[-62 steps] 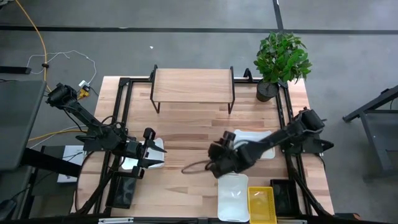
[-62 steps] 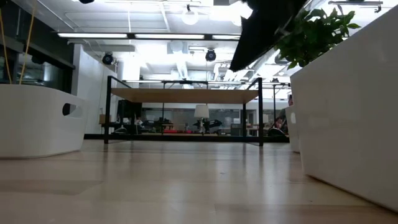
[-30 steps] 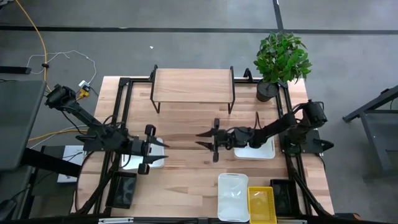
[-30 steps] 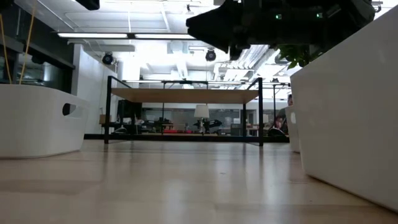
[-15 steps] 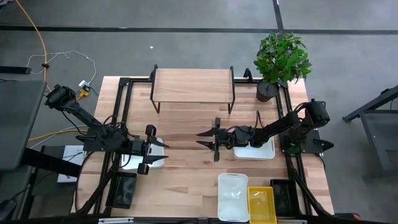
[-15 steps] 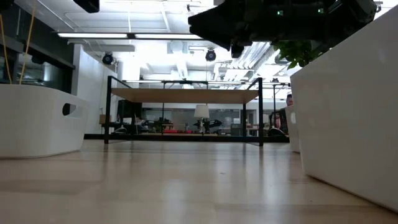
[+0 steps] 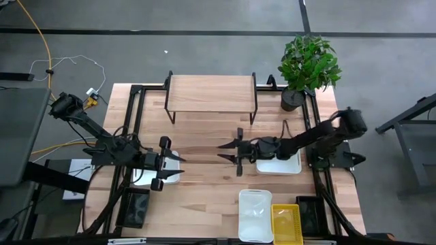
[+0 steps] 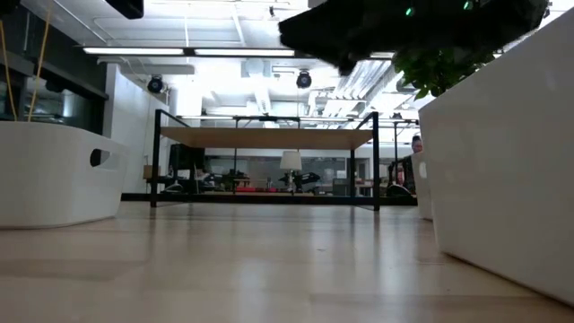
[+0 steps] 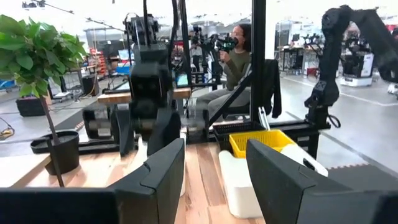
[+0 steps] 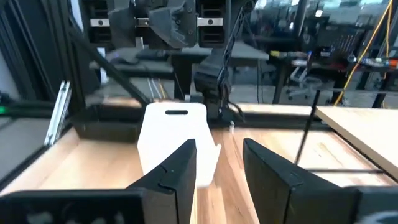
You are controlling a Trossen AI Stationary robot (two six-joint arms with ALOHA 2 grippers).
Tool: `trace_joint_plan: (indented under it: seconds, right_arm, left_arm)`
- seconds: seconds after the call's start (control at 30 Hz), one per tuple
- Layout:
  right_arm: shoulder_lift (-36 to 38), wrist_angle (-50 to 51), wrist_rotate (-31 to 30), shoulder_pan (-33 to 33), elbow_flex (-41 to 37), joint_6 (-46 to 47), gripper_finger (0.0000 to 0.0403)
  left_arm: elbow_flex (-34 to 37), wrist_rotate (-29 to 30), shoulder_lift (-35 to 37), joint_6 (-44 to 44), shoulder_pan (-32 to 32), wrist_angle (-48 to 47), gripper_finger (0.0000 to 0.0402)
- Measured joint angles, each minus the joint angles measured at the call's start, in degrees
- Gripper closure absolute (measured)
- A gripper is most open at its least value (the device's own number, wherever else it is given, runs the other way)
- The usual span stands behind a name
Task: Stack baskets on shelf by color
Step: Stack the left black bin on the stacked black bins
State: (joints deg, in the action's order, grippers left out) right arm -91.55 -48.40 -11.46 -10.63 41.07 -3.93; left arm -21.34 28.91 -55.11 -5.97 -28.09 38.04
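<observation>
I am watching four baskets sitting on the counter (image 7: 204,197), and every one I can look into is lying empty. A white basket (image 7: 255,214) and a yellow basket (image 7: 287,223) are lying side by side, touching, at the near edge on the right, both with their long sides running from near to far. Another white basket (image 7: 281,160) is sitting farther back on the right, under the right arm, its long side running left to right. A fourth white basket (image 7: 162,168) is sitting on the left side, partly hidden by the left arm, so I cannot tell which way it is lying. The shelf (image 7: 210,93) is standing at the far edge with nothing on its wooden top, its long side running left to right, and a potted plant (image 7: 308,67) is standing just right of it. My left hand (image 7: 174,169) is hovering over the left basket with its fingers spread and nothing between them, pointing toward the middle of the counter. My right hand (image 7: 225,151) is hanging near the middle of the counter, just left of the far right basket, pointing left, its fingers apart and pinching nothing. In the left wrist view a person (image 9: 237,70) is sitting in the room beyond the counter.
</observation>
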Motion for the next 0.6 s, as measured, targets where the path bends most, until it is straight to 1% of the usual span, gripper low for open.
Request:
trace_joint_plan:
  seconds: [0.07, 0.13, 0.2, 0.27, 0.37, 0.47, 0.6]
  right_arm:
    - [5.0, 6.5, 0.0, 0.0, -0.8, 0.0, 0.0284]
    - [10.2, 8.6, -0.1, -0.4, -4.2, 0.3, 0.0284]
    - [15.0, 4.6, -2.2, -1.4, -9.8, 0.4, 0.0284]
    - [19.8, -2.0, -5.2, -2.5, -16.1, 0.8, 0.0284]
    - [25.6, -9.5, -5.7, -3.2, -24.0, 4.3, 0.0284]
    - [29.4, -13.2, -2.5, -3.7, -28.0, 7.2, 0.0284]
    - [31.0, -13.2, -1.0, -4.5, -28.8, 8.0, 0.0284]
  left_arm:
    - [0.0, -0.1, 0.0, 0.0, -0.2, -0.6, 0.0241]
    - [0.0, -0.1, 0.0, 0.0, -0.5, -1.0, 0.0241]
    - [0.0, -0.1, 0.0, 0.0, -0.5, -1.0, 0.0241]
    - [0.0, -0.1, 0.0, -0.1, -0.4, -1.0, 0.0241]
    - [0.0, 0.0, 0.0, -0.1, 0.0, -0.9, 0.0241]
    - [0.0, 0.0, 0.0, -0.1, 0.8, -0.5, 0.0241]
    - [0.0, 0.0, 0.0, 1.0, 2.2, -0.4, 0.0241]
